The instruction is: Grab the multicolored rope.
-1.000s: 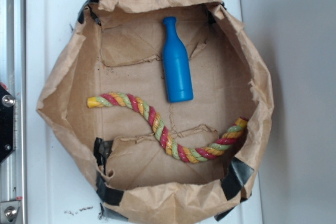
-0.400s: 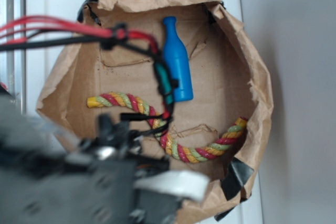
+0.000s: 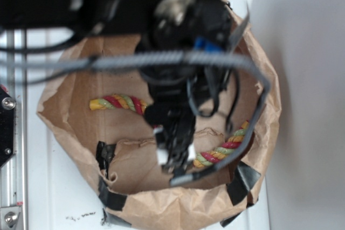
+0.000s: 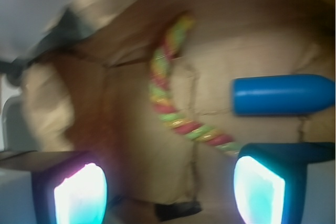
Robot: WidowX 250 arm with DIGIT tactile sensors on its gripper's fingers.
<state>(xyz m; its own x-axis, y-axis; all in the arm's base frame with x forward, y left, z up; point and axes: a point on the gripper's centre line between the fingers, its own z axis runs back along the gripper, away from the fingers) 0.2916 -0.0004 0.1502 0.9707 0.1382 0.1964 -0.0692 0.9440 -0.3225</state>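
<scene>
The multicolored rope [image 3: 116,102], a twisted cord of red, yellow and pale green, lies wavy on the floor of the brown paper bag [image 3: 161,208]. Its middle is hidden behind my arm, and its other end shows at the right [image 3: 229,146]. In the wrist view the rope [image 4: 168,103] runs diagonally ahead of my gripper [image 4: 168,192]. The gripper is open, its two glowing pads [image 4: 81,195] are wide apart, and nothing lies between them. From the exterior view the gripper [image 3: 175,154] hangs over the rope's middle.
A blue bottle [image 4: 281,94] lies on the bag floor beside the rope, mostly hidden by the arm in the exterior view [image 3: 207,44]. The crumpled bag walls [image 4: 47,103] ring the area, patched with black tape [image 3: 110,197]. A metal rail [image 3: 8,133] runs along the left.
My arm has swung from the lower left to over the bag's centre, and it now covers the bottle and the rope's middle. Rope and bottle have not moved.
</scene>
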